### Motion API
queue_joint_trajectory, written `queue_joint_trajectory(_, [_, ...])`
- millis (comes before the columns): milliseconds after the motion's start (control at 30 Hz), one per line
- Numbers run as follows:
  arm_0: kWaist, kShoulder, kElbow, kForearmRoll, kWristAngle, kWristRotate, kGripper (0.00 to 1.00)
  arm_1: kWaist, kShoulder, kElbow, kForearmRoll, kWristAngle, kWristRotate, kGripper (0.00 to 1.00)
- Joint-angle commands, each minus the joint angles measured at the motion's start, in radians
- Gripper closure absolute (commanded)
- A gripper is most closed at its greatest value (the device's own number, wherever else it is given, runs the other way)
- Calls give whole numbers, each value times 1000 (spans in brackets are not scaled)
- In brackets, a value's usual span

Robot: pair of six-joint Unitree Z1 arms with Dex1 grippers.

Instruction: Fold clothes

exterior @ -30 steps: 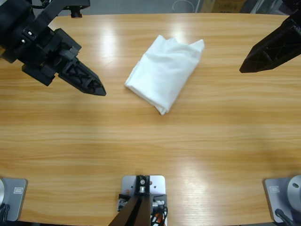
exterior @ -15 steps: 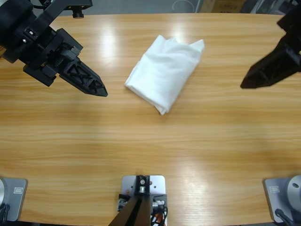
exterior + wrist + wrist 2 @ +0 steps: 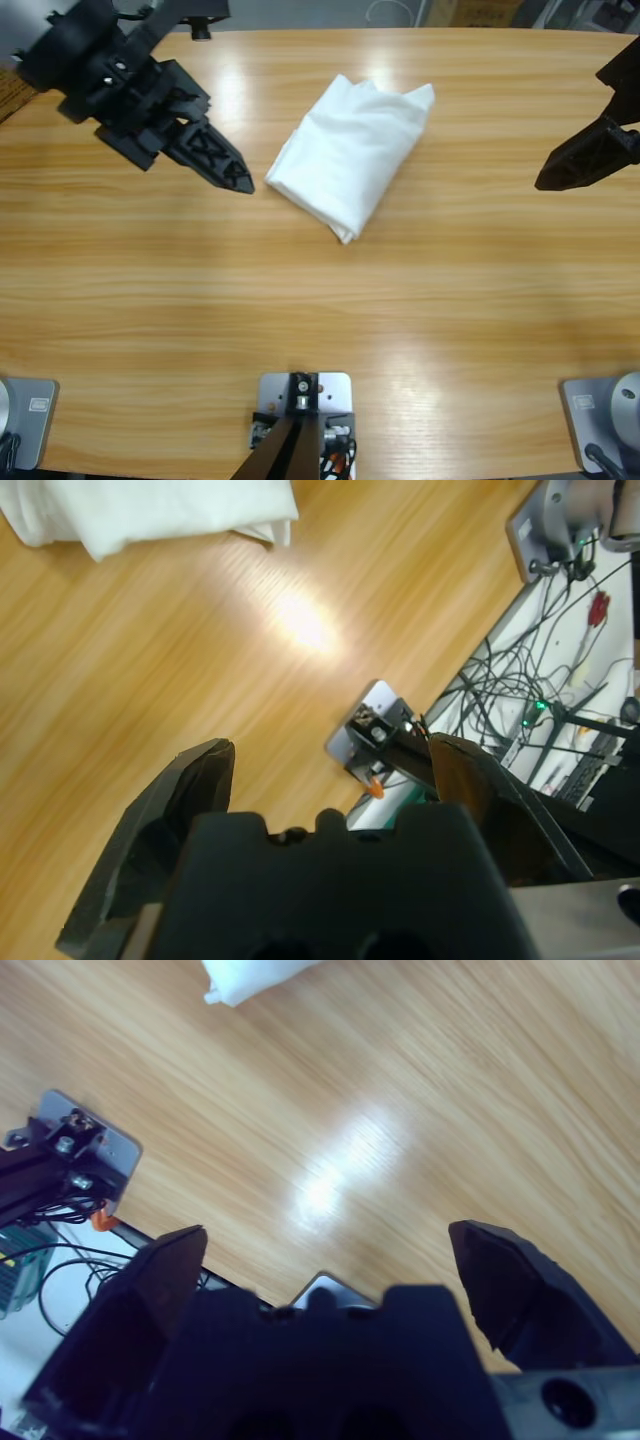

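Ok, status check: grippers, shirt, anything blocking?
Left gripper open, empty, high above the table, left of the shirt. Right gripper open, empty, well clear. T-shirt folded in a bundle on the table. Nothing blocking.

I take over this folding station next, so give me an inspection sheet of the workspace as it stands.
Surface: long wooden table, bare wood with glare patches.
Job's things: plain white cotton T-shirt folded into a compact bundle, lying at an angle near the table's far middle, untouched.
Clutter: nothing seen on the table.
Grippers: left pincer open, its tip high above the table, left of the bundle; right pincer open, far off at the other edge. Both hold nothing.
Cables: tangled wires beyond the table edge.
Surroundings: floor and equipment, indistinct.
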State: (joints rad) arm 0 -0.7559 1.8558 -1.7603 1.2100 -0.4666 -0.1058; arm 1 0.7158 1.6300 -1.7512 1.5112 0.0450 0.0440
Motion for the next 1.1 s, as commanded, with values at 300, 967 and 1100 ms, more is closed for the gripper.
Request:
queue_joint_trajectory(300, [13,257,-250,41,5,46,234,-59,21,15,9,14,-52,0])
queue_joint_trajectory(967, [7,702,-995,418,238,14,231,-60,-37,-1,73,79,-66,0])
queue_joint_trajectory(1100, [-31,748,-1086,434,303,0,230,-59,-48,1,81,91,-73,0])
